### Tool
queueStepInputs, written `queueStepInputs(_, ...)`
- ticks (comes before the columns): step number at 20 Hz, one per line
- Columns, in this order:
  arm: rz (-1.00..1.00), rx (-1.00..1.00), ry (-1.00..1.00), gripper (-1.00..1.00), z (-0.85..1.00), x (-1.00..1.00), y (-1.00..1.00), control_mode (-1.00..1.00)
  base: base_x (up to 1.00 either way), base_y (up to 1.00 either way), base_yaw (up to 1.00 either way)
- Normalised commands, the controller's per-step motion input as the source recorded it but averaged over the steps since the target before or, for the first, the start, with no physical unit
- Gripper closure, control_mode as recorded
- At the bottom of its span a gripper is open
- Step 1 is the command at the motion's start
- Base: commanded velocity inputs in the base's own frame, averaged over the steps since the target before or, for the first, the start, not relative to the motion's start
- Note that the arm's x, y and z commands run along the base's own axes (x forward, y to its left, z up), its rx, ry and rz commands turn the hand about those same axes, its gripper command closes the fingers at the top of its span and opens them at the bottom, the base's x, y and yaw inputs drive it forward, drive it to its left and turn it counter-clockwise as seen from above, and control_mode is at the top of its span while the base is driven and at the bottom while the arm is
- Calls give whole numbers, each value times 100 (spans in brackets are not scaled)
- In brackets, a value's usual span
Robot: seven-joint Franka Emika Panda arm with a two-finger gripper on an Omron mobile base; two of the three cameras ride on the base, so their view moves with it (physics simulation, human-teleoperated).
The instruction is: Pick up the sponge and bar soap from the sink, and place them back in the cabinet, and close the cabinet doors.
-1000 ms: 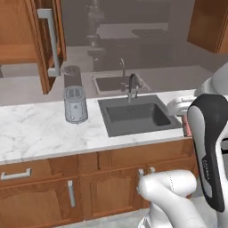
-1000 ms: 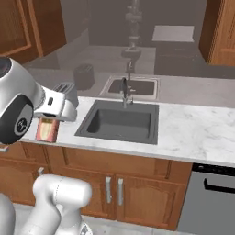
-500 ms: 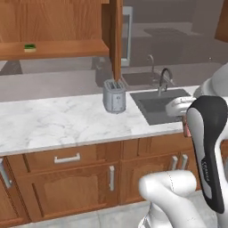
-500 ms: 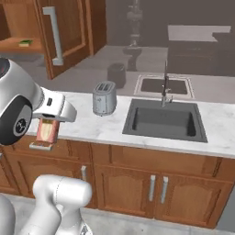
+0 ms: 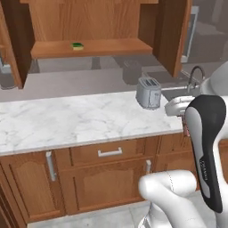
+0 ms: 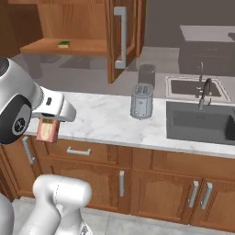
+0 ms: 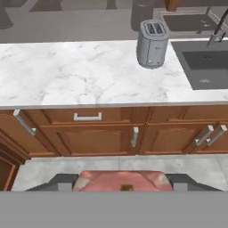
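We are gripping the bar soap (image 6: 47, 131) between the closed-in fingers of our gripper (image 7: 121, 183), hanging in front of the counter (image 6: 105, 120). Farther back, the sponge (image 5: 77, 45) is lying on the cabinet (image 5: 89, 22) shelf, doors standing open.

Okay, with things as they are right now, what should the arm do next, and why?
Probably raise the bar soap toward the cabinet shelf. The gripper is shut on it, low at the counter's front edge, while the sponge already lies on the shelf and the cabinet doors stand open.
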Motion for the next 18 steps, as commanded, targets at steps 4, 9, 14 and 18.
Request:
queueStepInputs(4,0,0,0,100,0,0,0,100,-2,65,1)
queueStepInputs(9,0,0,0,100,0,0,0,100,0,60,1)
queueStepInputs(14,0,0,0,100,0,0,0,100,21,29,0)
queueStepInputs(18,0,0,0,100,0,0,0,100,46,8,0)
